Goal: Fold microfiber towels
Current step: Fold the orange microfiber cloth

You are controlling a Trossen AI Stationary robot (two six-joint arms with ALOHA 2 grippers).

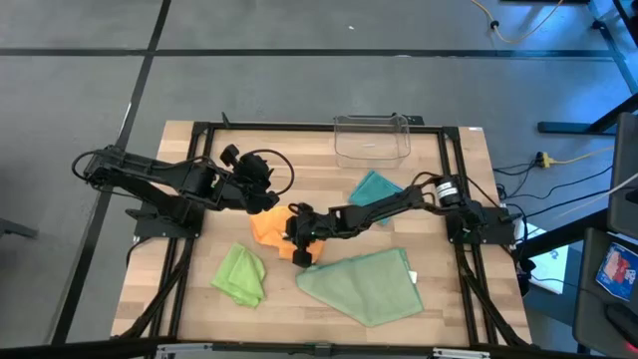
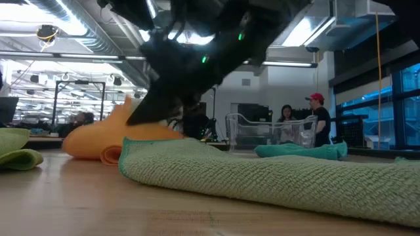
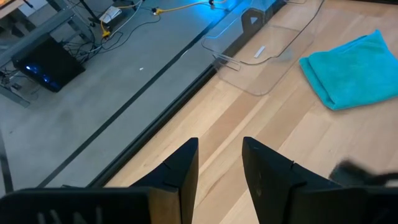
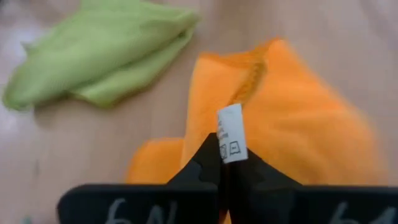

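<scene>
The orange towel (image 1: 265,225) lies crumpled at the table's middle. My right gripper (image 1: 298,246) reaches in from the right and is shut on it; the right wrist view shows the gripper (image 4: 222,167) and the orange towel (image 4: 292,118). My left gripper (image 1: 261,191) hangs open above the table, just beyond the orange towel, with nothing between its fingers (image 3: 186,171). The lime green towel (image 1: 242,274) lies bunched near the front left. The sage green towel (image 1: 364,284) lies spread at the front right. The teal towel (image 1: 374,187) lies folded toward the far right. My right gripper pinches the orange towel between its two shut fingers at an edge beside the white care label (image 4: 230,142), which stands up between the fingertips. The fingers slant down from the table's right side. The cloth rises in a small peak (image 2: 123,108) at the fingers; the rest lies on the table.
A clear plastic bin (image 1: 372,138) stands at the far edge, right of centre. A black frame (image 1: 199,130) runs around the tabletop. Bare wood lies between the towels. People stand in the room beyond the table (image 2: 318,121).
</scene>
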